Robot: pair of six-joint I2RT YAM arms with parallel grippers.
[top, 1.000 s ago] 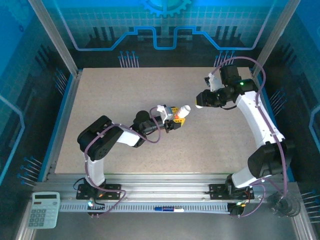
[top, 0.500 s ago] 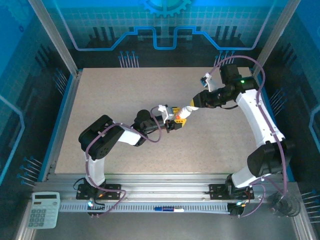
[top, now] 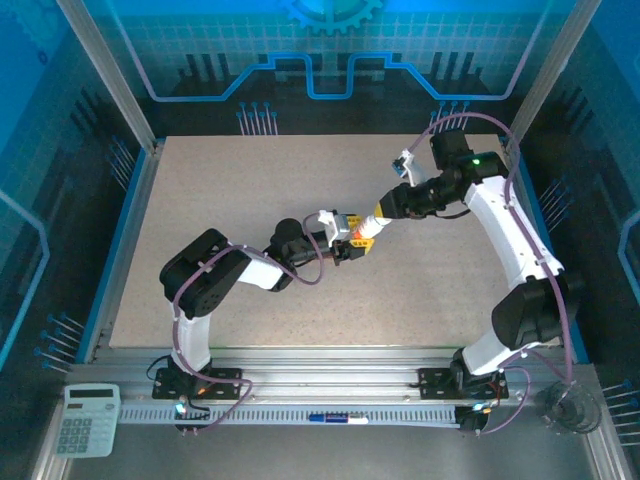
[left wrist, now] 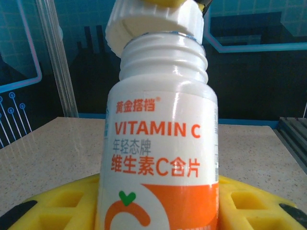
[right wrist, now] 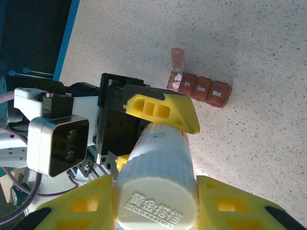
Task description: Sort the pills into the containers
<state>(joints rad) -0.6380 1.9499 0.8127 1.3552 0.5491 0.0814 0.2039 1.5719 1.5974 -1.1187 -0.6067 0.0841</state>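
While the right gripper (right wrist: 156,213) is clamped with its yellow fingers (right wrist: 79,206) on either side of the white cap (right wrist: 156,196), the left gripper (top: 351,240) grips the body of the same bottle (left wrist: 160,158) lower down, its own yellow fingers (left wrist: 249,201) pressed against both sides. The bottle, white with an orange Vitamin C label, is held in the air between the two arms over the middle of the table (top: 200,190), and the cap sits tilted on the bare threads of the neck. Past the left gripper, the brown pill containers (right wrist: 201,89) lie flat on the table, apart from both grippers, with the end lid (right wrist: 177,57) standing open over white pills (right wrist: 177,75).
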